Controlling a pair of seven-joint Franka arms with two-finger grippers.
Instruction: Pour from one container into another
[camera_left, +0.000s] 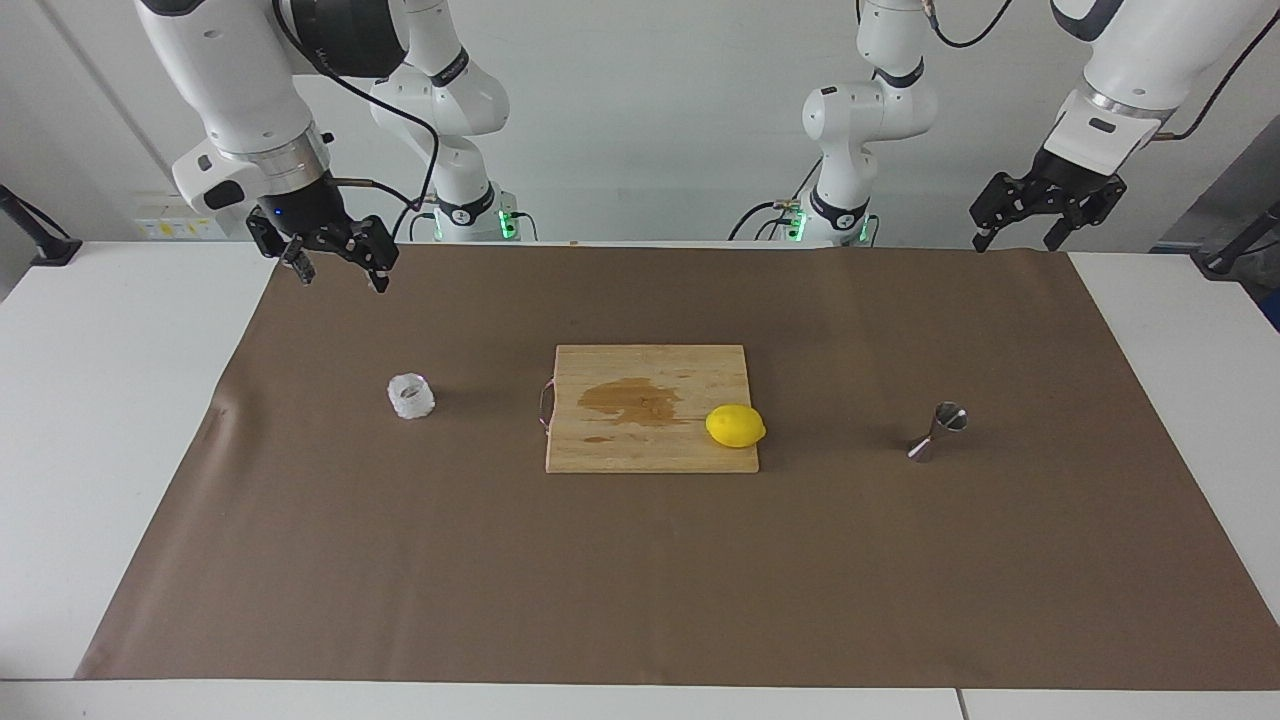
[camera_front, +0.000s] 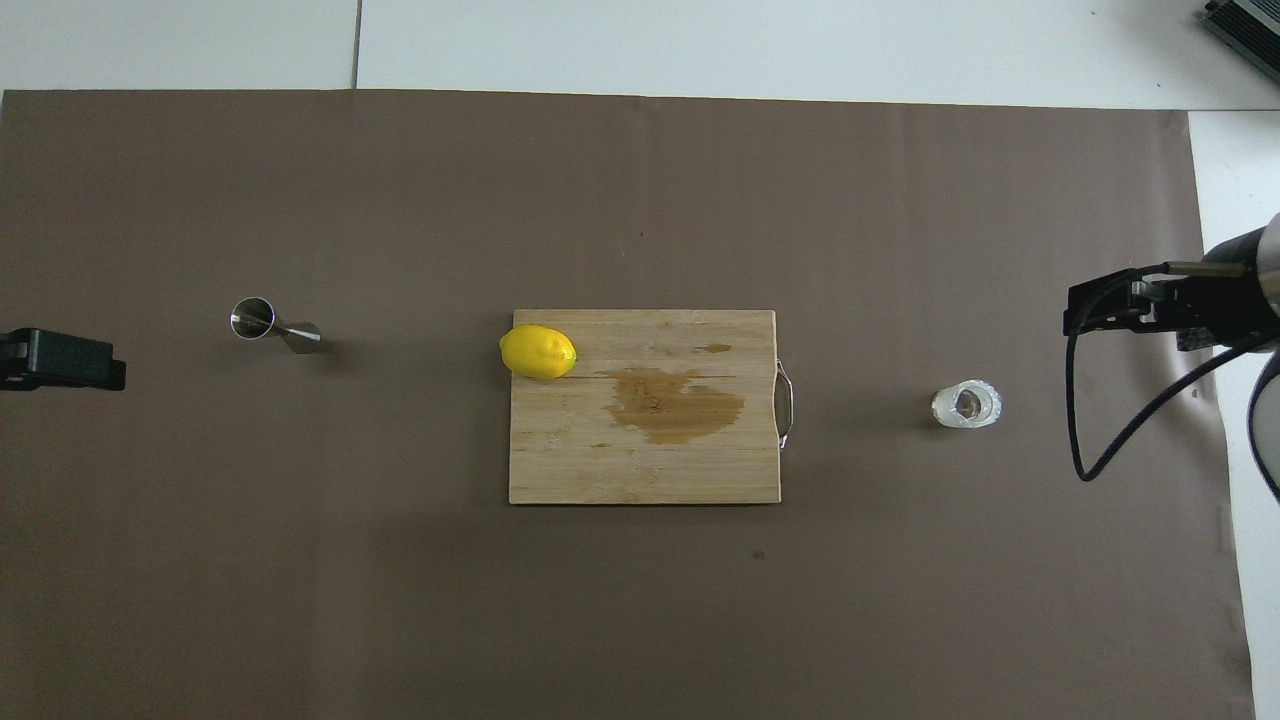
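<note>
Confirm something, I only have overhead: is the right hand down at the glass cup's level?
Observer: No, the right hand hangs well above the mat, clear of the glass cup.
Operator: Fingers?
Observer: Apart, nothing between them.
Operator: And the other arm?
Observer: Its left hand is up in the air too, open and empty, over the left arm's end of the mat; nothing touches the jigger.

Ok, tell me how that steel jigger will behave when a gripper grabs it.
The jigger stands tall on a small base with a narrow waist, so a sideways nudge would probably tip it. Its shiny, sloping steel cones look slippery; fingers may slide toward the waist. Once tipped, it would likely roll in a curve.
</note>
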